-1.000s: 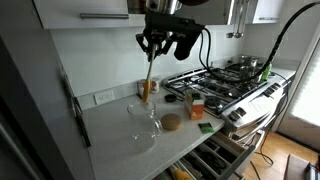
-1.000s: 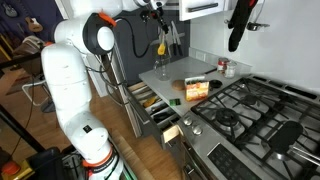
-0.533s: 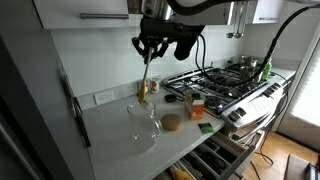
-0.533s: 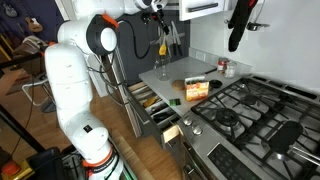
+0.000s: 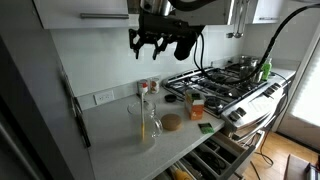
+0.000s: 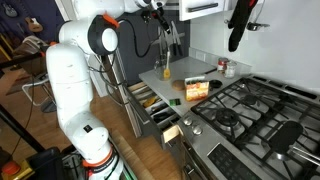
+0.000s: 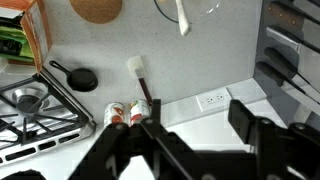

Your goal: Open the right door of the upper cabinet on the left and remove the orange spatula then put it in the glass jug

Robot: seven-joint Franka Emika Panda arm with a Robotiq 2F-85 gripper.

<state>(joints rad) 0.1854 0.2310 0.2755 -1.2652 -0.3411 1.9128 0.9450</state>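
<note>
The glass jug [image 5: 150, 133] stands on the white counter [image 5: 110, 125] left of the stove. The pale-orange spatula [image 5: 145, 112] stands inside it, leaning on the rim, free of any grip; it also shows as a short orange stick [image 6: 163, 66]. My gripper [image 5: 148, 42] hangs well above the jug, open and empty. In the wrist view my gripper [image 7: 198, 130] is spread wide over bare counter, with the jug's rim [image 7: 212, 9] and the spatula's end [image 7: 181, 16] at the top edge. The upper cabinet [image 5: 80, 10] shows a shut white front with a steel bar handle.
Two red-topped jars [image 7: 124, 113], a dark-handled brush [image 7: 139, 78] and a small black pan [image 7: 79, 77] sit by the wall. A round brown disc [image 5: 171, 122] and an orange box [image 5: 196, 106] lie near the gas stove [image 5: 225, 80]. Drawers [image 5: 210, 160] stand open below.
My gripper has opened and risen a little. The spatula that hung from it has dropped into the glass jug and now stands there on its own.
</note>
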